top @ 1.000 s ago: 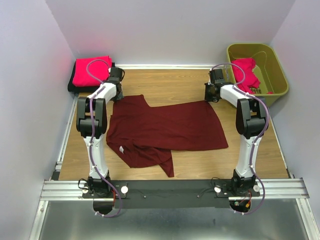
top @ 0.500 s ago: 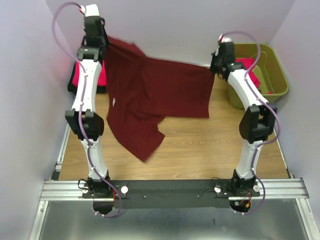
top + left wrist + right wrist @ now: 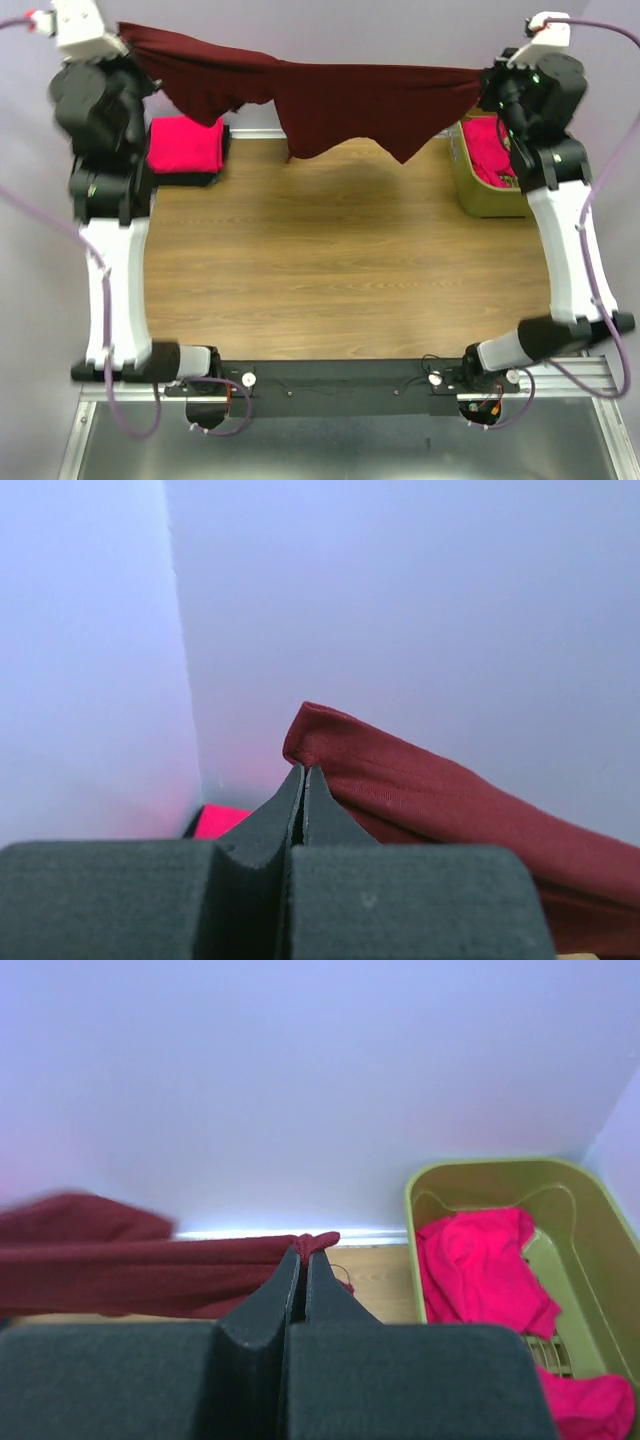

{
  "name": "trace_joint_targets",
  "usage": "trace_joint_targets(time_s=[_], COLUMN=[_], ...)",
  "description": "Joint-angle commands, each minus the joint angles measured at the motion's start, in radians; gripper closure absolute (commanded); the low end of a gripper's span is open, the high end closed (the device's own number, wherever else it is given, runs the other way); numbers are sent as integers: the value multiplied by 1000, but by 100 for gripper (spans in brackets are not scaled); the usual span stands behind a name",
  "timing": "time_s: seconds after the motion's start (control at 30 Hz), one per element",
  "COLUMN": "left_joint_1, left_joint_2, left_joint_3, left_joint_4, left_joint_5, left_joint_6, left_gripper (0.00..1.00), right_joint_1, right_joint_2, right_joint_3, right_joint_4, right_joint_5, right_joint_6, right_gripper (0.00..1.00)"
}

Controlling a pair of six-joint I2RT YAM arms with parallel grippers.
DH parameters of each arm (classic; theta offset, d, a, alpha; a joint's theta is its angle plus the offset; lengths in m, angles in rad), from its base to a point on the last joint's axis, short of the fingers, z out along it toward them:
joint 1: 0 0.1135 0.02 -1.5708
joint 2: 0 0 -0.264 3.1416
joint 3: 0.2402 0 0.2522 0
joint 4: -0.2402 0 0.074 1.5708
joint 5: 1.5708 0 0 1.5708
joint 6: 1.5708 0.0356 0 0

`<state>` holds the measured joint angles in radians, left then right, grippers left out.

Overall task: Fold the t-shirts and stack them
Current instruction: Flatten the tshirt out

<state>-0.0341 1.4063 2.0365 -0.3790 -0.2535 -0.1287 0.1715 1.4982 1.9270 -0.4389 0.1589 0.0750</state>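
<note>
A dark maroon t-shirt [image 3: 340,100] hangs stretched in the air between both arms, high over the table's far side. My left gripper [image 3: 128,38] is shut on its left end, and the pinched cloth [image 3: 400,790] shows past the fingertips in the left wrist view. My right gripper [image 3: 490,85] is shut on the right end, a small fold of maroon cloth [image 3: 318,1243] showing at its tips. A folded pinkish-red t-shirt [image 3: 185,145] lies on a black one [image 3: 218,176] at the far left. More pinkish-red cloth [image 3: 480,1270] lies in the bin.
An olive-green plastic bin [image 3: 470,190] stands at the far right, partly behind my right arm. Pale walls close the table in on the left, back and right. A metal rail [image 3: 330,375] with both arm bases runs along the near edge.
Both arms have lifted the maroon t-shirt off the table, raised it high and spread apart, pulling it out into a taut band. One second ago it lay flat on the wood.
</note>
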Motion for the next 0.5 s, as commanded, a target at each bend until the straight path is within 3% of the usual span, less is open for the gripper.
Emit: trace_joint_targets(time_s=[0.0, 0.23, 0.47], left_joint_1=[14, 14, 14], left_joint_2=[-225, -345, -330], left_joint_3=[-102, -26, 22], left_joint_4=[133, 49, 54], left_joint_5=[-61, -112, -96], left_joint_6=[57, 124, 236], left_gripper=[100, 100, 100], right_joint_1=[-7, -9, -7], right_joint_2=[-171, -400, -463], right_joint_3=[-109, -183, -189], right_joint_4=[-18, -17, -17], right_joint_5=[-21, -85, -67], right_joint_6=[-63, -127, -179], right_gripper=[99, 96, 95])
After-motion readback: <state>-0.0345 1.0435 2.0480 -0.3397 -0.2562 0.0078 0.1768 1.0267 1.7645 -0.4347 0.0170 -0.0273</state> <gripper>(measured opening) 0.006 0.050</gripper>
